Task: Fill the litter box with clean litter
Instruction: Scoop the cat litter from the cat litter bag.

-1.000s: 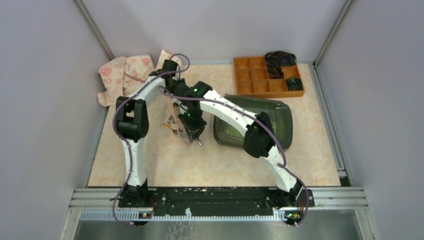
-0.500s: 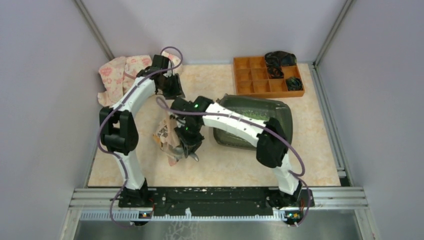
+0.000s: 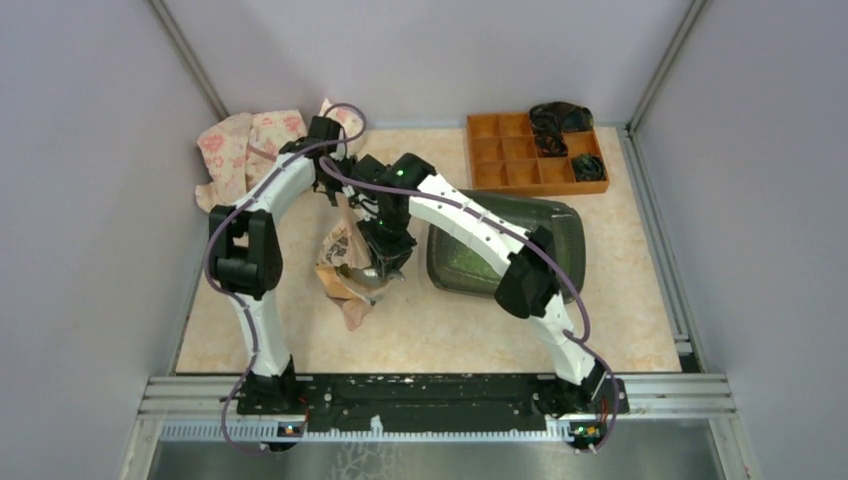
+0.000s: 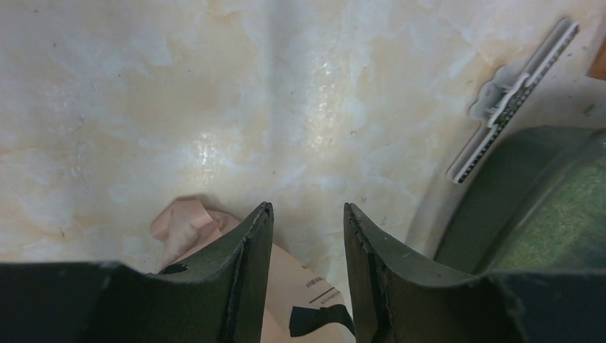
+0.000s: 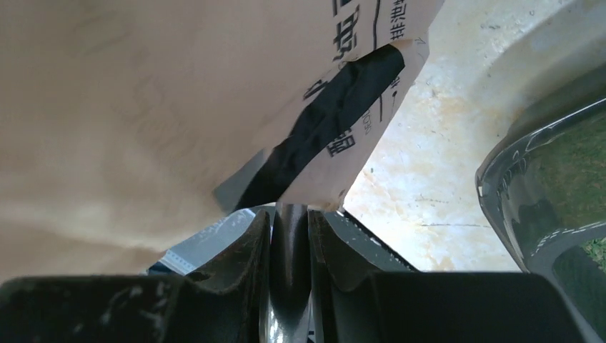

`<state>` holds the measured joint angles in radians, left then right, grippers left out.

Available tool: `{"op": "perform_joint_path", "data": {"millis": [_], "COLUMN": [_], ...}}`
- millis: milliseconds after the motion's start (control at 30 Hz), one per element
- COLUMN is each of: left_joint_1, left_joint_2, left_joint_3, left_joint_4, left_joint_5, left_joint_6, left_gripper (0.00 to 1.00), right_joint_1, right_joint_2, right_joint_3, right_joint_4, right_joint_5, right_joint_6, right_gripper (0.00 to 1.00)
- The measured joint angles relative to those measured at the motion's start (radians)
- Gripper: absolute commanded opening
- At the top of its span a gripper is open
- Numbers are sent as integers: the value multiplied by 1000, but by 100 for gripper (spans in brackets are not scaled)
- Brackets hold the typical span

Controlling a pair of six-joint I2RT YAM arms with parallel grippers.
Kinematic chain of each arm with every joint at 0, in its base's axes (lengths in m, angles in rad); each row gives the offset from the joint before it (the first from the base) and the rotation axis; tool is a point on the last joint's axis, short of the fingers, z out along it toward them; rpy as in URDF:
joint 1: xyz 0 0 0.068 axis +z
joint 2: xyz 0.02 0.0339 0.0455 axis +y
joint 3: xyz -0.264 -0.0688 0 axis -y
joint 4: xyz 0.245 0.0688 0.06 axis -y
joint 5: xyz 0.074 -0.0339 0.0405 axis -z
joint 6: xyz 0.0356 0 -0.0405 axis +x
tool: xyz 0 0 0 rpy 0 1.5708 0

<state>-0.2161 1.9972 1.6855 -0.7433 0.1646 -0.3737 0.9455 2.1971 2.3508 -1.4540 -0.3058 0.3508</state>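
The dark litter box (image 3: 570,225) lies right of centre with clean green litter (image 3: 465,262) in it; it also shows in the left wrist view (image 4: 493,207) and the right wrist view (image 5: 514,186). A peach paper bag (image 3: 340,262) lies crumpled to its left. My right gripper (image 3: 385,262) is shut on the grey scoop handle (image 5: 289,243), right at the bag (image 5: 143,107). The scoop's bowl is visible. My left gripper (image 4: 307,207) is open and empty just above the bag's far end (image 4: 300,286); in the top view it (image 3: 343,200) sits behind the right arm.
An orange compartmented organiser (image 3: 520,150) with dark items stands at the back right. A pink floral cloth (image 3: 245,145) lies at the back left corner. Grey walls close in both sides. My right arm crosses over the litter box's left half.
My right gripper has lifted the scoop a little, up against the bag. My left gripper has risen a little near the bag's far end. The bag has shifted.
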Motion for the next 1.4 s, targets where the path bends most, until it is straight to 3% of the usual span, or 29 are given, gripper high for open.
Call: {"op": "perform_joint_path", "data": {"millis": [300,1400], "left_joint_1": [0,8], "left_joint_2": [29,88], "left_joint_3": [-44,-114], "left_joint_4": [4,26], "left_joint_5": [1,-26], "left_joint_6": [5,-6], "left_gripper": [47,46], "right_joint_1": [-20,-39], "right_joint_2": [22,295], "right_joint_3": [-31,198], "right_joint_4": [-33,-68], "right_joint_5": [-31,-160], "right_joint_6": [9,82], "right_gripper": [0,0]}}
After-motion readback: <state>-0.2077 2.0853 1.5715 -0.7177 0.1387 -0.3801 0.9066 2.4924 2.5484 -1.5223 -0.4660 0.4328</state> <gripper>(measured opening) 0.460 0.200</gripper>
